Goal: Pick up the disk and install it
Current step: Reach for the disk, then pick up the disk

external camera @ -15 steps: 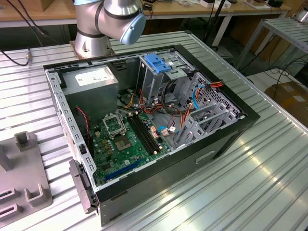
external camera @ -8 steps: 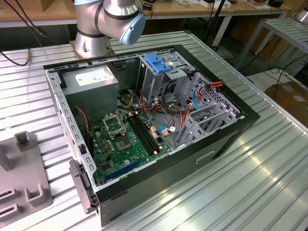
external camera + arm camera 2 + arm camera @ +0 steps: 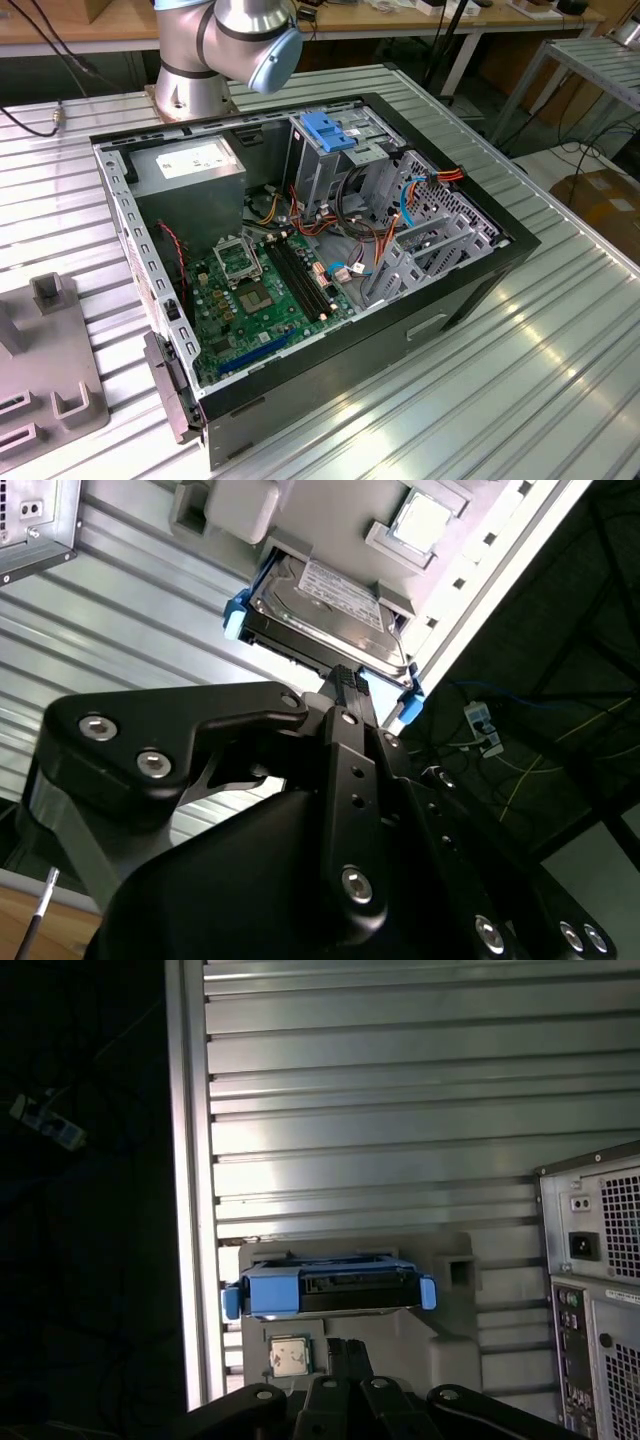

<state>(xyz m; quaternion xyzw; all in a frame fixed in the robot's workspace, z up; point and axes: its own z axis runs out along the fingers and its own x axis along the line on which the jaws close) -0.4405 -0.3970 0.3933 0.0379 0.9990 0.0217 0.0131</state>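
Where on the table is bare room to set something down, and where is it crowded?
Bare ribbed table lies between the computer case and the table's edge on the exterior view's right. Crowded: the cables inside the case, and the grey fixture holding the disk.

Arm (image 3: pixel 225 40) cut off at exterior view's top, fixture (image 3: pixel 70 370) at its left, disk's (image 3: pixel 330 605) near edge behind gripper (image 3: pixel 345 680) in second wrist view

A robotics lab or workshop: a robot arm (image 3: pixel 228 40) mounted on a ribbed metal table (image 3: pixel 520 380); an opened computer case (image 3: pixel 330 385) on it; wooden benches (image 3: pixel 100 22), loose cables (image 3: pixel 28 48) and a cardboard box (image 3: pixel 603 205) around.
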